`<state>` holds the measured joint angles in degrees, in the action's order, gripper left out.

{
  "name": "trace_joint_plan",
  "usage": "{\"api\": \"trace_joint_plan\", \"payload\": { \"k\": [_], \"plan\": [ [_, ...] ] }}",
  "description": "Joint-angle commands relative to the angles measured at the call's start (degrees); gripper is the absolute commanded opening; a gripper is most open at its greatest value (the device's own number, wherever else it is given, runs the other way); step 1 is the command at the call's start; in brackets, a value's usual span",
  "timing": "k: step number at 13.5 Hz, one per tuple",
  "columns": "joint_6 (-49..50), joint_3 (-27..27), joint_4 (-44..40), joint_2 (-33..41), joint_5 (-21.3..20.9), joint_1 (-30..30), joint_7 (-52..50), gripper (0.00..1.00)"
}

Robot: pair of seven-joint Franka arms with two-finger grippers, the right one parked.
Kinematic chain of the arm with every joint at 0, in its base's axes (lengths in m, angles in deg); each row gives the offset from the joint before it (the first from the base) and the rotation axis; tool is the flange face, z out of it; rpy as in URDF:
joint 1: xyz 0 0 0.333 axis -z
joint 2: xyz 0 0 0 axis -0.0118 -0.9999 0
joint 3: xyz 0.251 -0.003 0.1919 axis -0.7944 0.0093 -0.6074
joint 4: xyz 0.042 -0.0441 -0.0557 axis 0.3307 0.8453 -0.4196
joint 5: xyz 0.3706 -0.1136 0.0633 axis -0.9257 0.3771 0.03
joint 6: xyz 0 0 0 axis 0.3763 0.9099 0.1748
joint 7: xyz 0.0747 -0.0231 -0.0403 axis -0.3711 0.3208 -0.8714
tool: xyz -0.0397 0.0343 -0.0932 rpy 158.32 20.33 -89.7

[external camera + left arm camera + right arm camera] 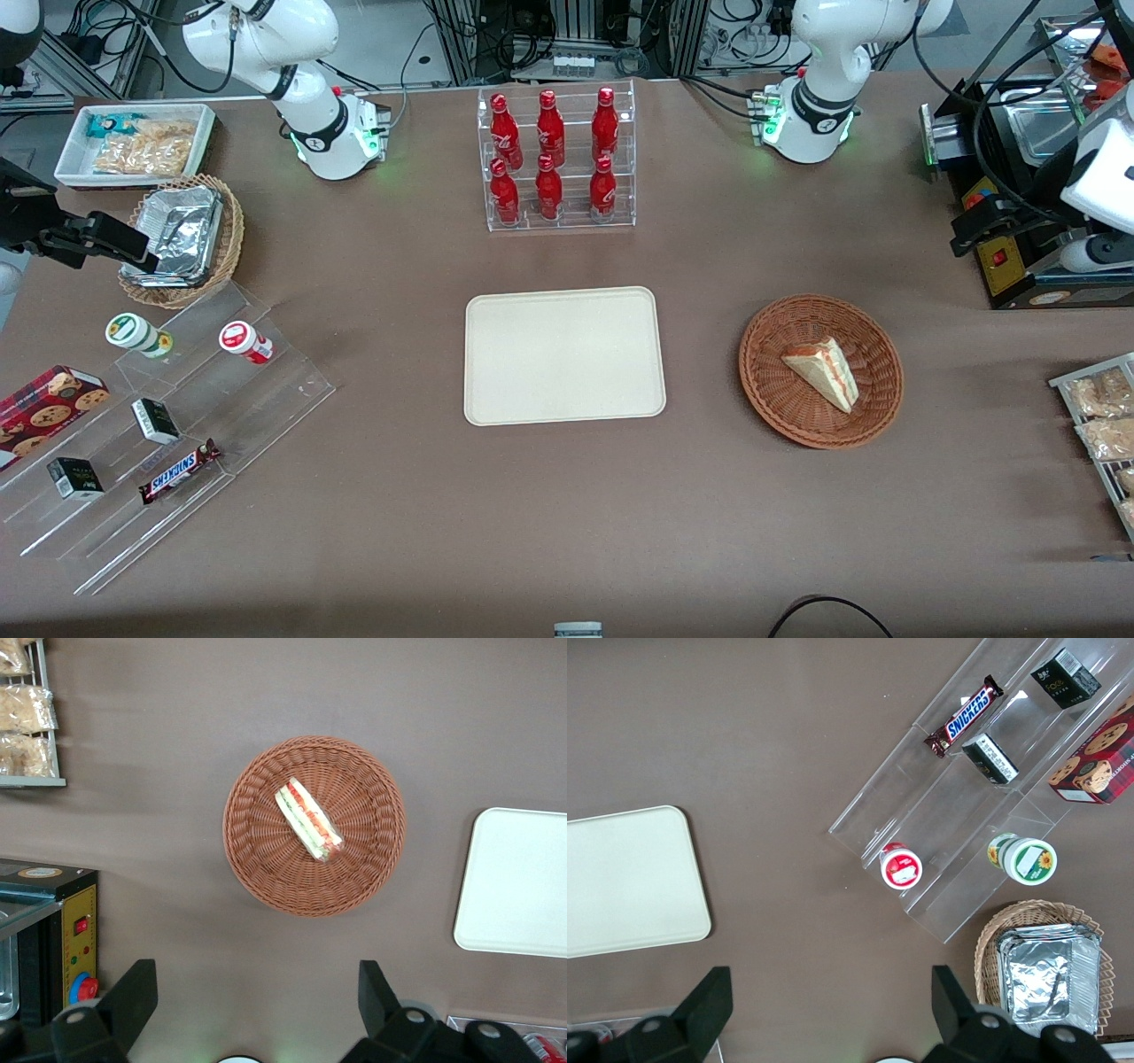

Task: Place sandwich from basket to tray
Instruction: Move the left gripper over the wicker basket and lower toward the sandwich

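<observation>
A brown table (567, 514) in a robot lab, set with a rack of red bottles (554, 159) — and a sandwich (824, 370) lying on its side in the round wicker basket (780, 408), well apart from the empty cream tray (496, 399). The left arm's gripper (251, 1005) hangs high above the table beside the basket, fingers spread wide, holding nothing. The risk ahead, by judgement: soft bread squashing under a firm pinch — or the wedge slipping out over bare table.
</observation>
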<state>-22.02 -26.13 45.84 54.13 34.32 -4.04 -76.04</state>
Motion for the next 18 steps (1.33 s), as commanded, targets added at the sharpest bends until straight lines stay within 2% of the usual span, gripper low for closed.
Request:
{"api": "trace_joint_plan", "payload": {
  "k": [1,6,9,14,18],
  "plan": [
    [1.98,-1.17,-0.53,0.49,0.04,0.29,-0.12,1.00],
    [-0.27,-0.65,3.24,-4.24,-0.13,0.28,-2.31,1.00],
    [-12.20,1.28,13.50,-4.25,-0.13,0.37,-12.12,1.00],
    [-37.78,5.23,30.30,-3.54,-0.22,0.37,-41.56,1.00],
    [-49.13,5.59,37.08,-6.43,-0.22,0.37,-46.35,1.00]
  ]
}}
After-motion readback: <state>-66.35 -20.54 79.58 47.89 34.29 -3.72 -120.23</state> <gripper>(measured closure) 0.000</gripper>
